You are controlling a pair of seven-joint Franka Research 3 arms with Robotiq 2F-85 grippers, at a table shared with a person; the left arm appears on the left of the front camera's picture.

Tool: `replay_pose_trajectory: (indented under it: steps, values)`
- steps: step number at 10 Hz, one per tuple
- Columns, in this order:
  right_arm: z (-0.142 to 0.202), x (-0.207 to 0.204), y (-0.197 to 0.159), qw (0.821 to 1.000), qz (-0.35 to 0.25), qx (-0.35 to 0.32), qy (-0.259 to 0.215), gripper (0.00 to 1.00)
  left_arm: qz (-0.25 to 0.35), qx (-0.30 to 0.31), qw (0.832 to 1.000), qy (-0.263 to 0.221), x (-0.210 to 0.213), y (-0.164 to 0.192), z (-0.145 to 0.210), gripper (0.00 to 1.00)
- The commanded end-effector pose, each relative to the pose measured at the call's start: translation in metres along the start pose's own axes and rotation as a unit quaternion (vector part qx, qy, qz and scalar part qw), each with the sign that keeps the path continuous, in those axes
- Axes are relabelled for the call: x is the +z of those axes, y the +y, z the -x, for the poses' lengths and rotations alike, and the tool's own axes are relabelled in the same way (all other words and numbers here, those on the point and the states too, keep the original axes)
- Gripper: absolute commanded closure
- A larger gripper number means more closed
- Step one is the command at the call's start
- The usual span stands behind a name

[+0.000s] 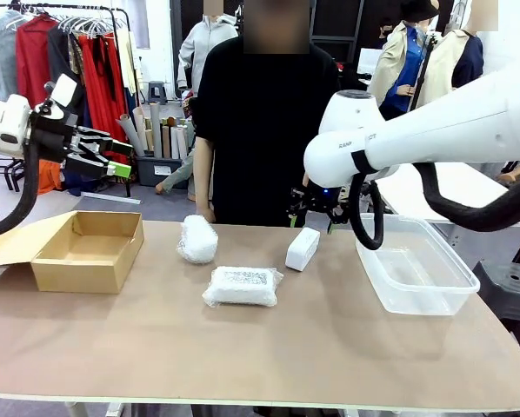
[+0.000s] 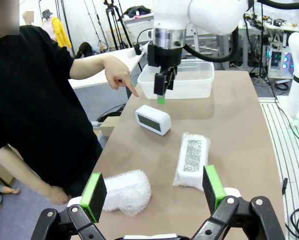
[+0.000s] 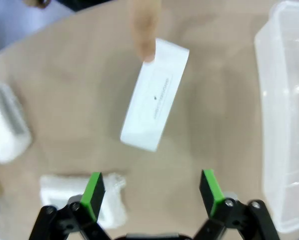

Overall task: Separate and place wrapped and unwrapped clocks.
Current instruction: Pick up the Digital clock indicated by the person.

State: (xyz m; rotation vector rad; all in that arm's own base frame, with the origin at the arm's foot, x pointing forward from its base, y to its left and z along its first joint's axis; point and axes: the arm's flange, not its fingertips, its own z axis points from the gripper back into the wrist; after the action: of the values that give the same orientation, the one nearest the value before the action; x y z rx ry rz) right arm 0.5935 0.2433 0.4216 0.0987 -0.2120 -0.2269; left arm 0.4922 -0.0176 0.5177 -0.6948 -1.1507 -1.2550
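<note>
Nothing is sitting in a container yet: all three clocks are lying on the brown bench, between an open cardboard box at the robot's left and a clear plastic tub at its right, both looking empty. The bare white rectangular clock with a dark face is standing nearest the tub, and the person's hand is pointing a finger down at it. The right claw is hanging just above this clock, its jaws standing wide apart and gripping nothing. The rounded white bundle in crinkly clear plastic and the flat white plastic-wrapped bundle with a speckled label are lying near the middle, close together. The left claw is hovering high on the box side, jaws likewise spread and empty. By my judgement the whole sort is waiting to be done, most likely beginning with the bare clock
</note>
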Motion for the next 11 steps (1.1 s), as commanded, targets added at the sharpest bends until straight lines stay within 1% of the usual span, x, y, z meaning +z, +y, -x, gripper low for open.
replay_pose_trajectory:
  steps: [1, 2, 4, 5, 8, 11]
  values:
    - [-0.017, -0.013, 0.018, 0.999, 0.027, -0.026, -0.019, 0.0, -0.005, -0.001, 1.0, 0.002, 0.0, -0.001, -0.001, 0.0]
    - [-0.021, -0.023, 0.021, 0.998, 0.039, -0.045, -0.019, 0.0, -0.005, -0.001, 1.0, 0.002, 0.0, -0.001, -0.001, 0.0]
    - [-0.032, -0.038, 0.024, 0.994, 0.068, -0.071, -0.042, 0.0, -0.005, -0.001, 1.0, 0.002, 0.0, -0.001, -0.001, 0.0]
    - [-0.032, -0.044, 0.025, 0.993, 0.068, -0.08, -0.046, 0.0, -0.005, -0.001, 1.0, 0.002, 0.0, -0.001, -0.001, 0.0]
    - [-0.034, -0.067, 0.017, 0.991, 0.057, -0.114, -0.033, 0.0, -0.005, -0.001, 1.0, 0.002, 0.0, -0.001, -0.001, 0.0]
    - [-0.034, -0.083, 0.008, 0.988, 0.061, -0.137, -0.026, 0.0, -0.005, -0.001, 1.0, 0.002, 0.0, -0.001, -0.001, 0.0]
